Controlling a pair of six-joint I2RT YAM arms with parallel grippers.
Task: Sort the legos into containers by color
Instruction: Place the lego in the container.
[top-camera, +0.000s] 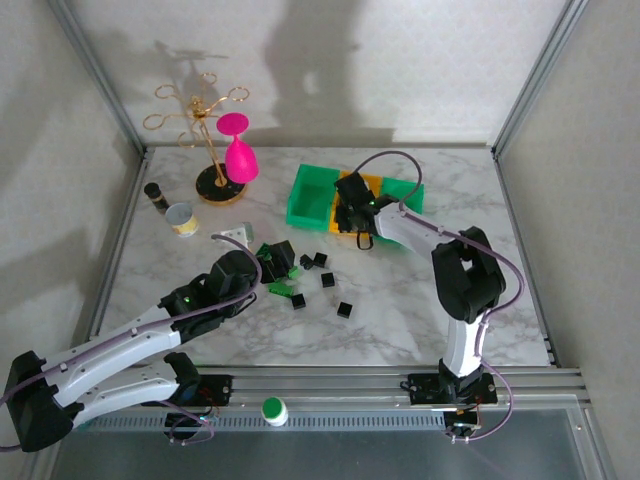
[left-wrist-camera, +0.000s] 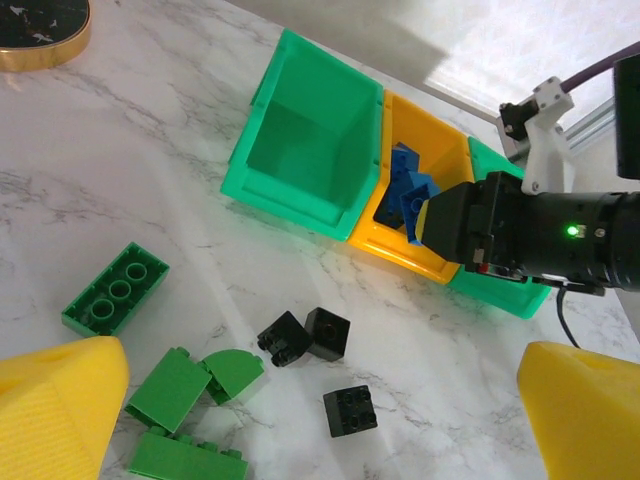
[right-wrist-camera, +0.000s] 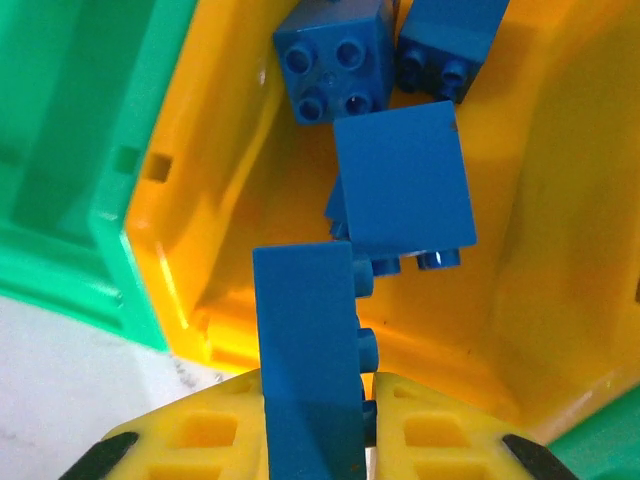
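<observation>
Between the yellow waffle-patterned pads (right-wrist-camera: 230, 440) of the right gripper (right-wrist-camera: 318, 400), pinched tight, stands a smooth blue brick (right-wrist-camera: 305, 330) with round studs down one edge, poised over the glossy yellow-orange bin (right-wrist-camera: 560, 250) where other blue bricks (right-wrist-camera: 400, 185) lie tumbled. Ahead of the spread-open fingers (left-wrist-camera: 60, 410) of the left gripper (left-wrist-camera: 320, 420), green bricks (left-wrist-camera: 115, 290) and black bricks (left-wrist-camera: 305, 335) lie scattered on the veined marble table (left-wrist-camera: 120, 150), near the green bin (left-wrist-camera: 310, 140)

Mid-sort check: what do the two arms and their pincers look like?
Left arm and right arm: white links, black joints, a green light, a purple cable along each. Left pincer and right pincer have yellow fingers, the right's with moulded square pockets.
</observation>
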